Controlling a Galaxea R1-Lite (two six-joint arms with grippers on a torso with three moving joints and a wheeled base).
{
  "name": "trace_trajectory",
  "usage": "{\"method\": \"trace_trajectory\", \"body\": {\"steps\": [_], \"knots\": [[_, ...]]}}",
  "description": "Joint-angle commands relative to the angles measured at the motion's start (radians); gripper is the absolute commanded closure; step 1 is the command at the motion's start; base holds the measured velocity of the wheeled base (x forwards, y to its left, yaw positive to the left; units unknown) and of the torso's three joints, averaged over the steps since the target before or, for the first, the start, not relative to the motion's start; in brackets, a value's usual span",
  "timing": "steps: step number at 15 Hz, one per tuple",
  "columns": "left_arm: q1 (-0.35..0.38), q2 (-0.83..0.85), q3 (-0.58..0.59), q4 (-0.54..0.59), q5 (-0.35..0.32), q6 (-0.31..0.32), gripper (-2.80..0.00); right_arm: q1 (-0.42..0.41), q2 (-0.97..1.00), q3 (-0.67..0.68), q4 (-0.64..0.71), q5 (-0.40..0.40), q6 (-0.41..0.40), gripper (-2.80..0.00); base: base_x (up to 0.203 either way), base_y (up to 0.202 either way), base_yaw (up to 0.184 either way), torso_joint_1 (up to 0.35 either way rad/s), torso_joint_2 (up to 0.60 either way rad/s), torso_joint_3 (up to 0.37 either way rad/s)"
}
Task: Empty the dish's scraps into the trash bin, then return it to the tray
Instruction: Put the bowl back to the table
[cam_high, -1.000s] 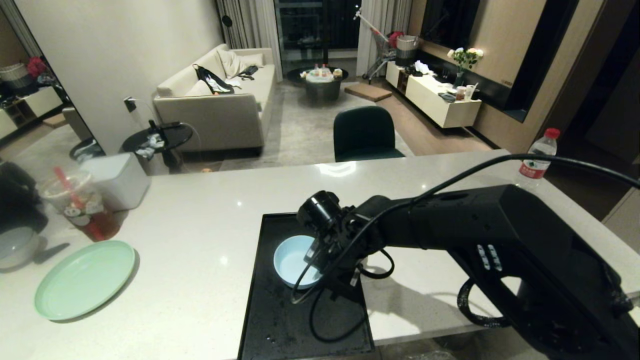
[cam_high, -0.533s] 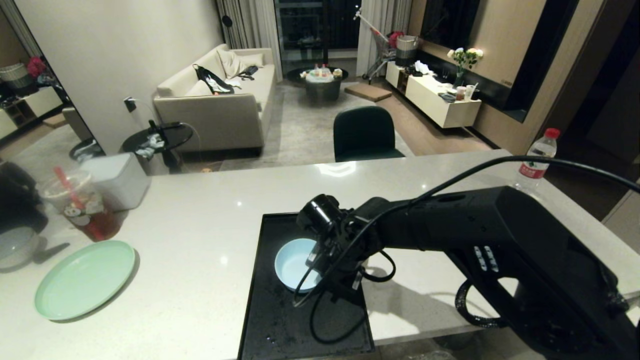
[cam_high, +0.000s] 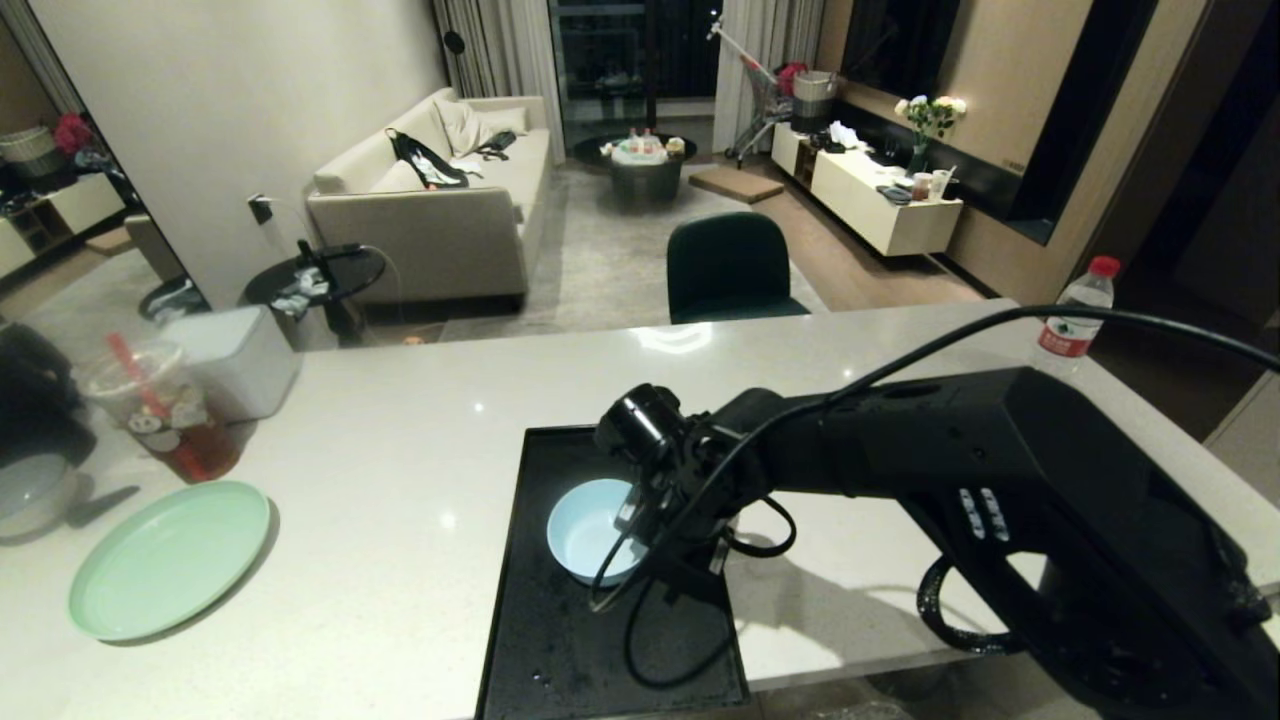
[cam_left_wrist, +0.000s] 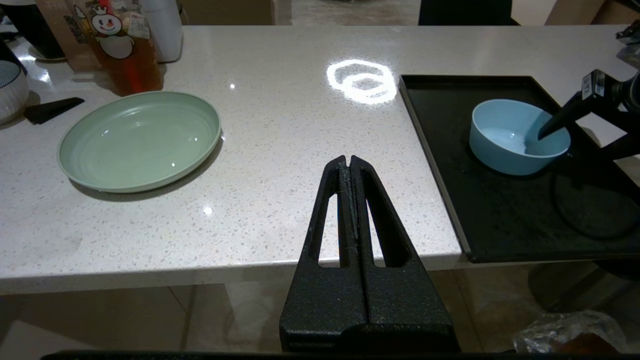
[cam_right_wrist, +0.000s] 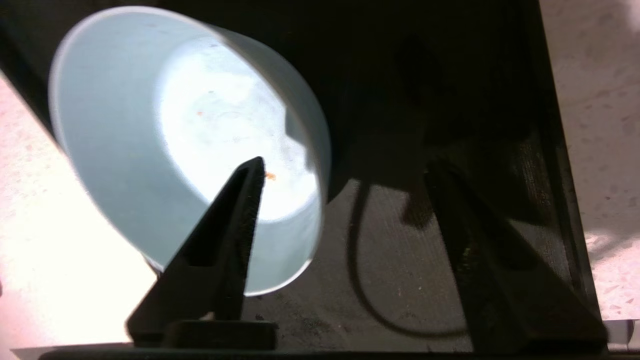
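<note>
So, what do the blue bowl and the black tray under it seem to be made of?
The bowl looks like smooth matte plastic or melamine: even pale blue, thin rim, soft sheen. The tray looks like black plastic or coated metal: finely textured, dull surface, low moulded rim. Neither is certain.

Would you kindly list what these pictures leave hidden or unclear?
- Bowl: in the head view its right rim is covered by the right arm.
- Right pincer: in the head view its tips are hidden behind the wrist.
- Trash bin: appears in no view.
- Tray: cut off by the right wrist view's edges.
</note>
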Motion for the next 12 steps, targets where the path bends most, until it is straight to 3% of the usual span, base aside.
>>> {"method": "trace_trajectory", "body": {"steps": [1,5,12], "knots": [[0.0,0.001,0.0,0.0,0.001,-0.001,0.0,0.0,-0.031,-0.001,-0.003,-0.01,-0.007,-2.8,0.0,0.0,0.0,0.0,0.0,0.0],[0.0,0.0,0.0,0.0,0.001,-0.001,0.0,0.003,-0.096,0.0,-0.007,-0.041,-0.078,-2.8,0.0,0.0,0.0,0.0,0.0,0.0],[0.0,0.001,0.0,0.0,0.001,-0.001,0.0,0.03,-0.245,0.038,-0.055,-0.17,-0.408,-2.8,0.0,0.0,0.0,0.0,0.0,0.0]]}}
